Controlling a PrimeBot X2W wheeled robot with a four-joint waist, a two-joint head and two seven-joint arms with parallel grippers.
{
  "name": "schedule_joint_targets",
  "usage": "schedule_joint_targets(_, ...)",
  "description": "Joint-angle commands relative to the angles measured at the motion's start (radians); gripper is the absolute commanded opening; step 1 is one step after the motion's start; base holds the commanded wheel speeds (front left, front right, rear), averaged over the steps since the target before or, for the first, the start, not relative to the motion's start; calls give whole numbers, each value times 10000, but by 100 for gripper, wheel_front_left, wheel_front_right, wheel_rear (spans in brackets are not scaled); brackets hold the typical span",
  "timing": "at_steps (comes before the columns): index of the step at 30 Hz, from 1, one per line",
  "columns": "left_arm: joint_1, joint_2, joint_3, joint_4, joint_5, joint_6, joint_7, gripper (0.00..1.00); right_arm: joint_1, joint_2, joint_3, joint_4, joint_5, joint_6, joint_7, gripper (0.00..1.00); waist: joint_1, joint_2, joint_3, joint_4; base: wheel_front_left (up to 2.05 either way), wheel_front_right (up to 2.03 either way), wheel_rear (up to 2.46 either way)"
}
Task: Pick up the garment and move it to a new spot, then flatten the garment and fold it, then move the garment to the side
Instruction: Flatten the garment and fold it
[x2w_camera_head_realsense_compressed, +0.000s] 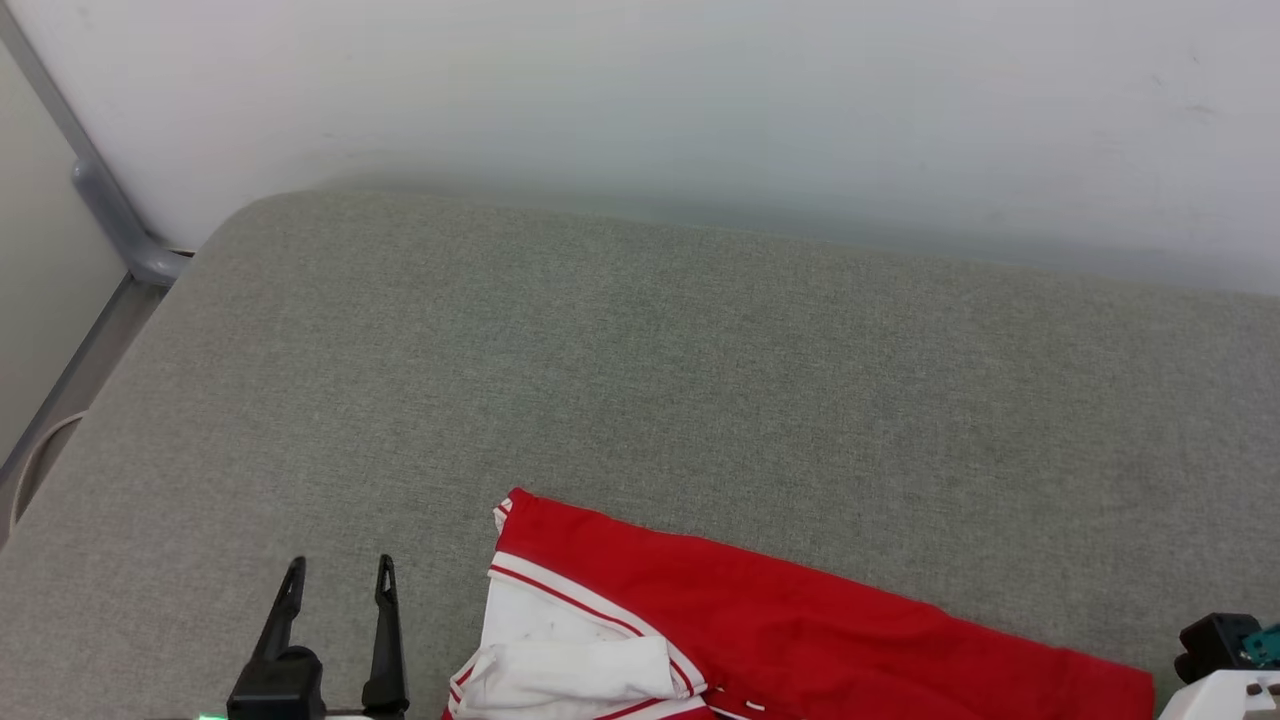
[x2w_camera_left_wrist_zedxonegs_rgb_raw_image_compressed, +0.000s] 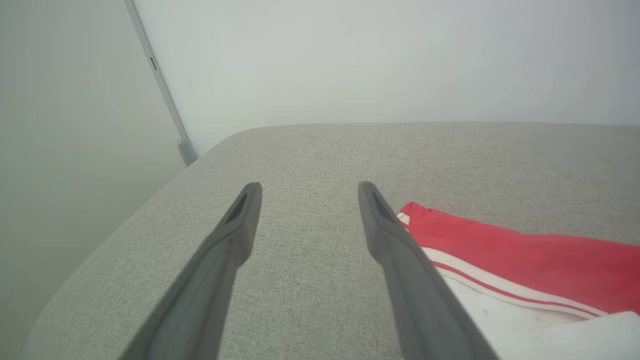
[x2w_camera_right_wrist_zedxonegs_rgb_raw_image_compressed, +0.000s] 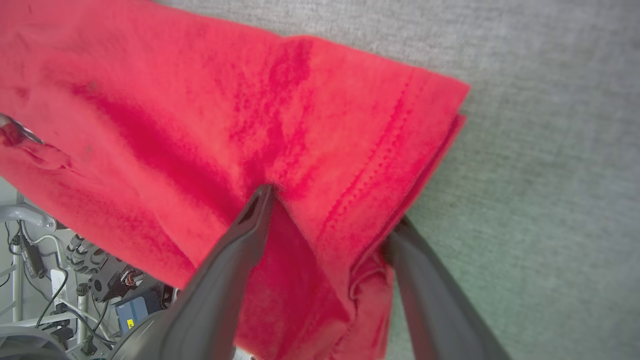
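- While my left pincer (x2w_camera_head_realsense_compressed: 340, 565) hangs over the near left part of the wide grey woven-fabric cushion (x2w_camera_head_realsense_compressed: 700, 350), its two long dark fingers stand well apart, with nothing between them but the cushion's bare cloth.
- From my left wrist, that same pincer (x2w_camera_left_wrist_zedxonegs_rgb_raw_image_compressed: 310, 187) points toward the cushion's (x2w_camera_left_wrist_zedxonegs_rgb_raw_image_compressed: 325, 150) far left corner.
- The red jersey-style garment (x2w_camera_head_realsense_compressed: 800, 620) with red-and-white striped trim lies folded along the cushion's near edge, from about the middle out toward the right.
- Its white short sleeve (x2w_camera_head_realsense_compressed: 560, 650) is at the end nearer the cushion's left side, close to my left pincer but not touching it.
- My right pincer (x2w_camera_right_wrist_zedxonegs_rgb_raw_image_compressed: 332, 207) is at the garment's (x2w_camera_right_wrist_zedxonegs_rgb_raw_image_compressed: 200, 100) other end, by the cushion's (x2w_camera_right_wrist_zedxonegs_rgb_raw_image_compressed: 550, 150) near right part. Its fingers are spread wide and not clamped.
- One right finger rests on top of the red cloth and the other comes out from under the stitched hem, so the layered edge lies between them.
- Some red cloth reaches past the cushion's near edge, where tangled cables (x2w_camera_right_wrist_zedxonegs_rgb_raw_image_compressed: 75, 280) and dark equipment show below.
- A plain white wall (x2w_camera_head_realsense_compressed: 700, 100) rises behind the cushion's far edge.
- A grey metal rail (x2w_camera_head_realsense_compressed: 110, 210) runs by the cushion's far left corner.
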Motion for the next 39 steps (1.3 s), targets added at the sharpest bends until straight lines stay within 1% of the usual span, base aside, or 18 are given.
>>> schedule_joint_targets(1, 90, -59, 89, -45, 131, -83, -21, 100, 49, 374, 384, 149, 131, 31, 25, 100, 1, 0, 3, 4, 0, 0, 0)
schedule_joint_targets(3, 186, -272, 349, -105, 339, -299, -21, 100, -27, 346, 575, 218, 150, 31, -123, 100, 1, 0, 1, 1, 0, 0, 0)
schedule_joint_targets(4, 196, -363, 492, -167, 471, -402, -21, 100, -67, 319, 681, 265, 176, 31, -171, 75, 1, 0, -6, -5, 0, 0, 0)
schedule_joint_targets(5, 210, -474, 635, -190, 561, -492, -21, 100, -113, 288, 750, 295, 172, 31, -294, 27, 1, 0, -18, -15, 0, 0, 0)
schedule_joint_targets(6, 232, -568, 748, -231, 662, -590, -21, 100, -156, 245, 776, 333, 172, 30, -418, 0, 1, 0, -34, -29, 0, 0, 0)
schedule_joint_targets(9, 398, -829, 1012, -204, 976, -872, -21, 100, -256, 20, 730, 458, 276, 28, -745, 0, 1, 0, -100, -87, 0, 0, 0)
schedule_joint_targets(19, 564, -1427, 1627, -41, 1675, -1610, -22, 100, -687, -1253, -69, 1138, 650, 7, -1330, 0, 1, 0, -405, -319, 0, 0, 0)
schedule_joint_targets(23, 525, -1537, 1782, 7, 1911, -1790, -22, 100, -758, -1719, -550, 1839, 737, 7, -1436, 0, 1, 0, -467, -379, 0, 0, 0)
schedule_joint_targets(26, 525, -1669, 1863, 30, 2021, -1896, -22, 100, -837, -2038, -795, 2436, 551, 8, -1501, 0, 1, 0, -510, -409, 0, 0, 0)
schedule_joint_targets(29, 577, -1760, 1948, 71, 2092, -2001, -22, 100, -865, -2130, -911, 2714, 539, 8, -1509, 0, 1, 0, -559, -453, 0, 0, 0)
schedule_joint_targets(31, 604, -1793, 2018, 95, 2155, -2056, -22, 100, -845, -2147, -958, 2644, 608, 8, -1465, 0, 1, 0, -585, -500, 0, 0, 0)
schedule_joint_targets(34, 631, -1885, 2114, 133, 2194, -2163, -22, 100, -632, -2127, -870, 2134, 795, 10, -1317, 0, 1, 0, -635, -556, 0, 0, 0)
schedule_joint_targets(39, 672, -1968, 2227, 150, 2309, -2291, -22, 100, -98, -2025, -774, 294, 1214, 13, -1065, 0, 1, 0, -713, -573, 0, 0, 0)
